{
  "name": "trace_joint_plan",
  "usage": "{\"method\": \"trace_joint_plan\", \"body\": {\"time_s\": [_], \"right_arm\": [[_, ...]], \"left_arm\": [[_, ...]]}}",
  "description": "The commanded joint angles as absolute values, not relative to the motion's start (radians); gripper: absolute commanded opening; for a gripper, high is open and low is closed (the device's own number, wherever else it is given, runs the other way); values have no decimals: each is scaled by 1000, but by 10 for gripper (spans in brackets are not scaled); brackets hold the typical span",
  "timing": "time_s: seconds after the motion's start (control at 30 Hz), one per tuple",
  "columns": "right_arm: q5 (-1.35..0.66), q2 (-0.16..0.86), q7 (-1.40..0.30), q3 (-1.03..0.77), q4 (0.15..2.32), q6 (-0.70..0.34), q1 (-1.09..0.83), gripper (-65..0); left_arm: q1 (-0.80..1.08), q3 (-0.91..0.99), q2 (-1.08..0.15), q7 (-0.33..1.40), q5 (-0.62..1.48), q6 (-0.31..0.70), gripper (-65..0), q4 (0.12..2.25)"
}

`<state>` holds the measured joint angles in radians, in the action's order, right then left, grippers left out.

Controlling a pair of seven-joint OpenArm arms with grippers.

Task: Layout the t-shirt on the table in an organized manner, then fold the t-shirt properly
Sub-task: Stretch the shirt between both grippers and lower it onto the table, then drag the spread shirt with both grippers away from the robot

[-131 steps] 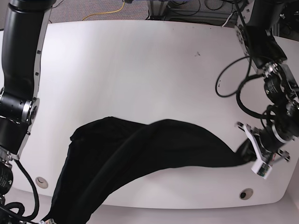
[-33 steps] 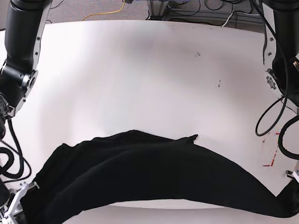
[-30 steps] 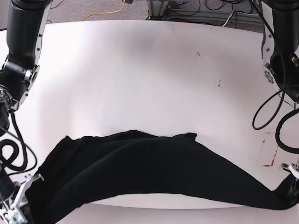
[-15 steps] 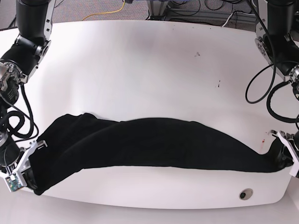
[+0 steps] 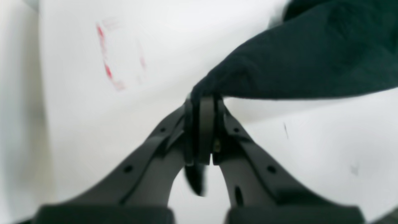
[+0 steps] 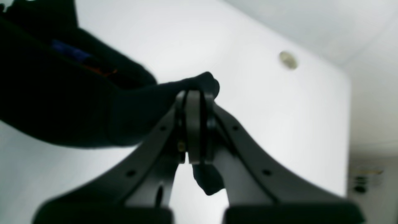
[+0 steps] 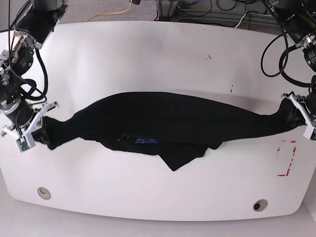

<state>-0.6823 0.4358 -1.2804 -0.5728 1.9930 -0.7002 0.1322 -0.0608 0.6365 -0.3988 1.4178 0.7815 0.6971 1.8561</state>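
The black t-shirt point(image 7: 168, 121) is stretched across the middle of the white counter point(image 7: 148, 59). Its right end is clamped in the left tool point(image 5: 202, 102), its left end in the right tool point(image 6: 194, 96). A red tape outline point(image 7: 286, 158) is seen at lower right.

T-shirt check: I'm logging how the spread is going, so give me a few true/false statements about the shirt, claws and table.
1. Both claws are shut on the t-shirt. True: the left claw and the right claw each pinch an end.
2. The shirt lies flat and fully spread. False: it is stretched into a band between the claws, with a flap drooping below.
3. Red tape marks the table near the left claw. True.
4. The shirt covers a grommet hole. False: both holes are uncovered.
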Motion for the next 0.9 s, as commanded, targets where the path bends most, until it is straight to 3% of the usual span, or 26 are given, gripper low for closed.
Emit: {"method": "trace_joint_plan", "body": {"time_s": [0.0, 0.33, 0.87], "right_arm": [[-702, 440, -1265, -605, 2011, -698, 58, -650], [-704, 367, -1260, -674, 2012, -698, -147, -650], [-700, 309, -1259, -684, 2012, -698, -320, -642]], "left_arm": [[-30, 676, -420, 1396, 788, 698, -650, 1873], [136, 725, -447, 1396, 789, 698, -650, 1870], [285, 728, -545, 1396, 785, 698, -650, 1868]]}}
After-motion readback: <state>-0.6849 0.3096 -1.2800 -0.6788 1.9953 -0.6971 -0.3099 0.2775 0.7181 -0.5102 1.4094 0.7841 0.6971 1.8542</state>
